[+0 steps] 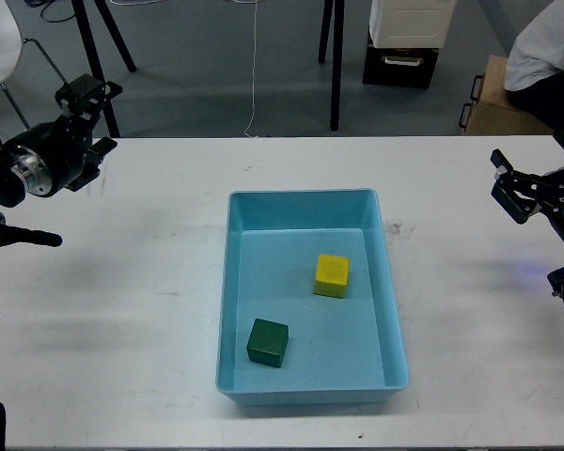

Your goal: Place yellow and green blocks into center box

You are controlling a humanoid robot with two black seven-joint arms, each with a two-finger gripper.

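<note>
Nearest me, the front wall of the center box [310, 393], one light blue tray, sits on the white desk [122, 310] about midway between my two arms. Blocks counted: two, both inside the tray and resting on its floor. One green block [267, 342] lies toward the front left of the tray floor, close to the left wall but not touching it. One yellow block [332, 276] lies farther back and to the right, near the middle of the floor. They are apart from each other, not stacked, each flat on a face.

Arms counted: two, both raised off to the sides and well apart from the tray. Left tool [86, 92] is at the far left edge of the desk, pointing up and away; it holds nothing, and its fingers are spread wide open. Right tool [504, 184] is at the far right edge, pointing inward; it is dark and small in view, empty as far as I can see, fingers likewise spread wide open.

Beyond the desk: grey floor, dark stand legs, one white and black cabinet [406, 38].
</note>
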